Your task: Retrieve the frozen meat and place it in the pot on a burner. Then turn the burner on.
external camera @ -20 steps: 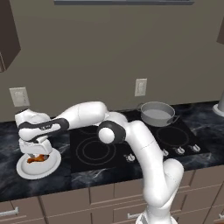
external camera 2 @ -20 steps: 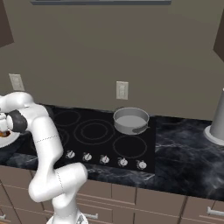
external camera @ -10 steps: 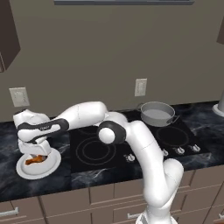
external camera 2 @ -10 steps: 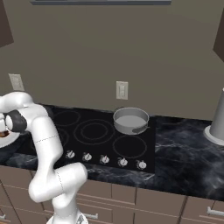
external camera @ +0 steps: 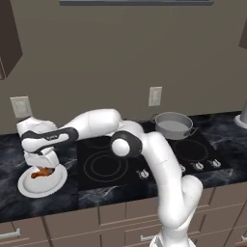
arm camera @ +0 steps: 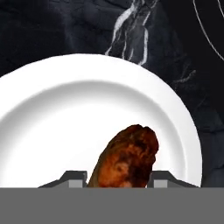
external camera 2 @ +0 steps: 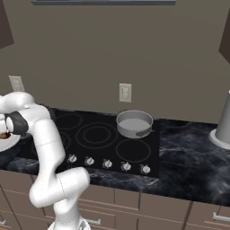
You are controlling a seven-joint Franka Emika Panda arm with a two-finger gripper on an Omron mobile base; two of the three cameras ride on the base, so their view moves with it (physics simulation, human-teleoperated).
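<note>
A: The bench (external camera: 9, 164) is long, and the pot (external camera: 172, 124) sits on the far back burner, well apart from the plate (external camera: 29, 185).

B: So a loose hold could drop the meat (arm camera: 127, 159) on the way.

A: Yes. The tool (arm camera: 119, 180) has the meat between its tips on the plate; I cannot tell whether it is truly clenched on it.

B: And a rounded piece may slip out.
</note>
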